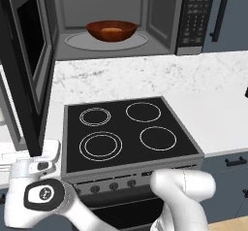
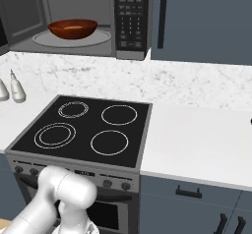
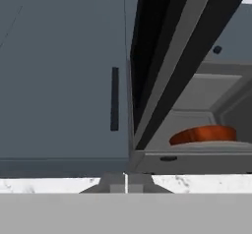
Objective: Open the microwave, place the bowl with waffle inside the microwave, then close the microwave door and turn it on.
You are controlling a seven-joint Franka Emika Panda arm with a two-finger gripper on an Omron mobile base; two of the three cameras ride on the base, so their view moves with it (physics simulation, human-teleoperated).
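Low at the near left, in front of the stove (image 1: 128, 130): the white arm, bent like an elbow, with the hand out past the stove's left corner, right by the bottom edge of the open microwave door (image 1: 29, 70). Gripper (image 3: 126, 183) pinched tight shut, tips together, nothing between them. Looking up from down low along the door's thin edge (door seen as a dark slanted bar in the hand view).

Up at the far wall: the microwave (image 1: 116, 19), door swung wide open to the left. Inside, on the round glass turntable (image 1: 72, 41): the reddish-brown bowl (image 1: 111, 30), sitting upright near the middle. In the bowl: the waffle (image 1: 112, 31), a small tan patch at the bottom. To the right of the cavity: the black keypad (image 1: 194, 14).

On the white counter (image 2: 197, 134), left of the stove: two small white bottles (image 2: 17, 89). Blue-grey cupboard (image 2: 202, 21) with a dark handle to the right of the microwave.
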